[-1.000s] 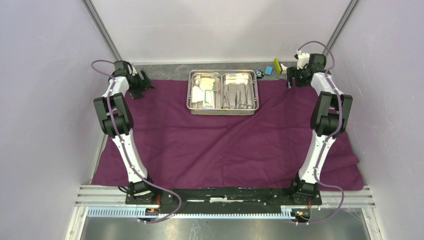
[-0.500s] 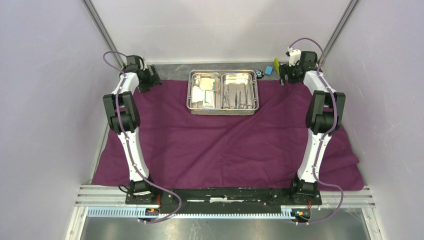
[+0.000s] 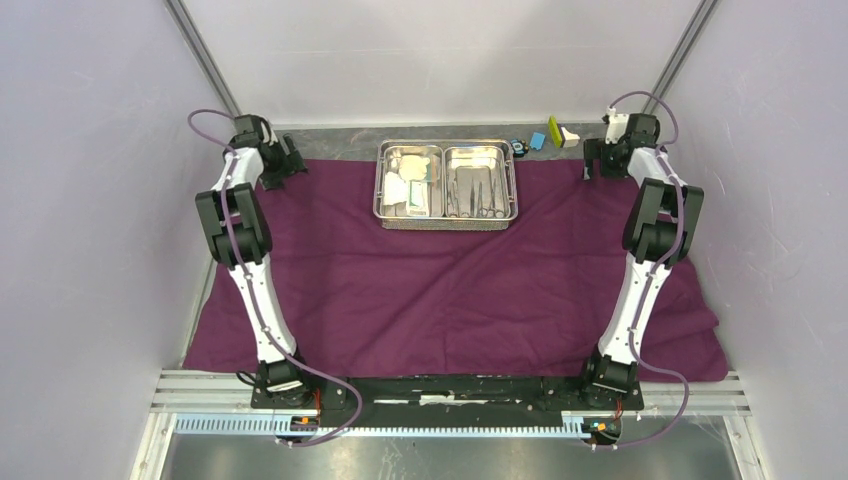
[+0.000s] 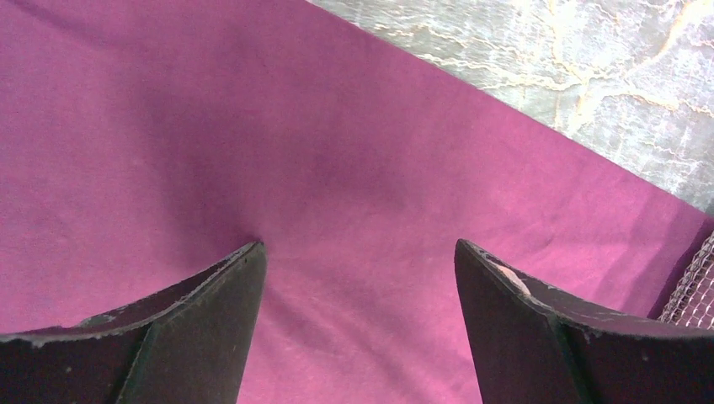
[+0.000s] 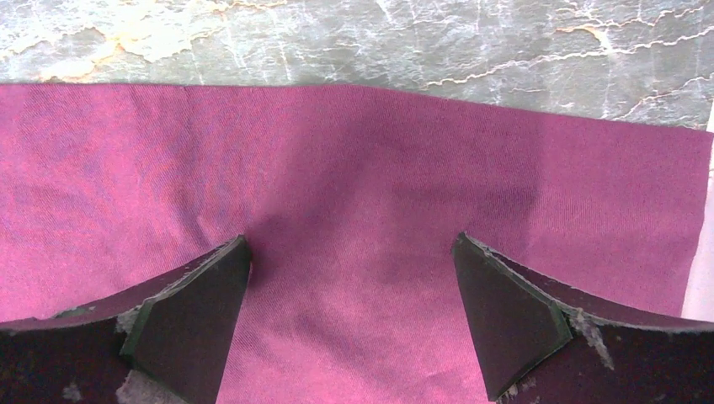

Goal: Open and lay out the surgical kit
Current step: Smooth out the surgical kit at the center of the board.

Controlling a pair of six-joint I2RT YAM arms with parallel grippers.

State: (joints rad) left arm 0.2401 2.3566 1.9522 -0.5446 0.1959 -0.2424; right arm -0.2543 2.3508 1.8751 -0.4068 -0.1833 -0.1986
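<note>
Cloth (image 3: 440, 300), plum-purple, lies spread flat from the arm bases (image 3: 280, 378) at the bottom of the top view, with the steel tray (image 3: 446, 225) on it at upper centre, gauze (image 3: 413, 163) and white packet (image 3: 417, 200) in its left compartment, instruments (image 3: 478, 195) in its right. At the cloth's upper corners the left gripper (image 4: 358, 248) and right gripper (image 5: 349, 240) hang close over the fabric, jaws wide and empty. Spreading looks done, I judge; next, both arms should swing outward, away from the tray, toward the cloth's outer upper corners, and the right gripper narrow its jaws there.
</note>
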